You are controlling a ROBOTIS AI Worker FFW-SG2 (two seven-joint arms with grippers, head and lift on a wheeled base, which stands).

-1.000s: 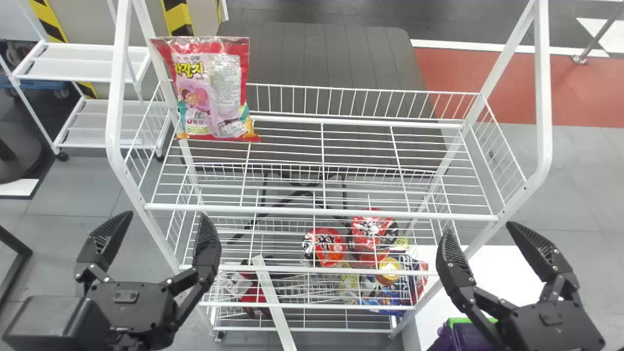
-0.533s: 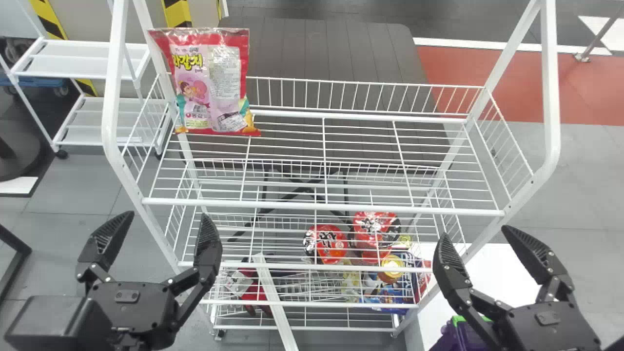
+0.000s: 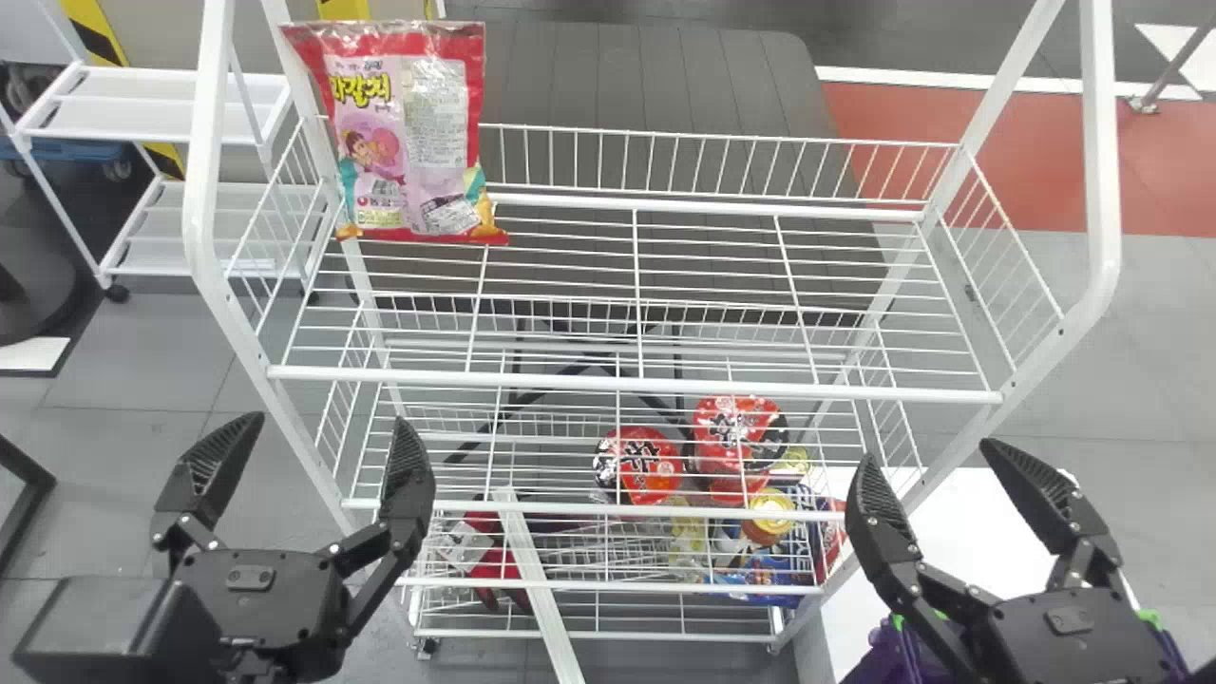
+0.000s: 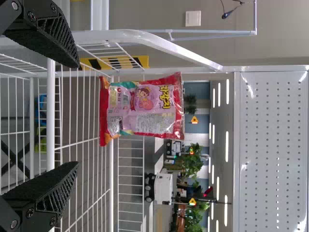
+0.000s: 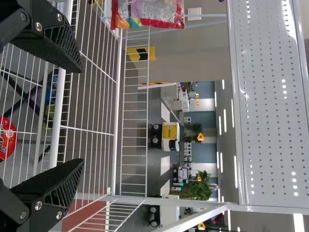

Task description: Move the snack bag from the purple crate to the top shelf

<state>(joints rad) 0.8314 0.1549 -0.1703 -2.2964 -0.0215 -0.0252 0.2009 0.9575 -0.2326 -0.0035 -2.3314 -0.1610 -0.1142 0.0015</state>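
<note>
Purple crate (image 3: 882, 661) is appearing at head-view four o'clock; one snack bag (image 3: 408, 142), eleven; left gripper (image 3: 331, 420) and right gripper (image 3: 928, 451) are gaping.

I see the white rack (image 3: 627, 384) holding a snack bag (image 3: 437, 142) upper left and red tubs (image 3: 646, 465) below centre.

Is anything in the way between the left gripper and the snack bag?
No, the top shelf's front rail lies below the path between the left gripper and the snack bag, which stands beyond it at the shelf's left end. Above that rail, nothing visible blocks the bag, so going over it looks feasible.
</note>
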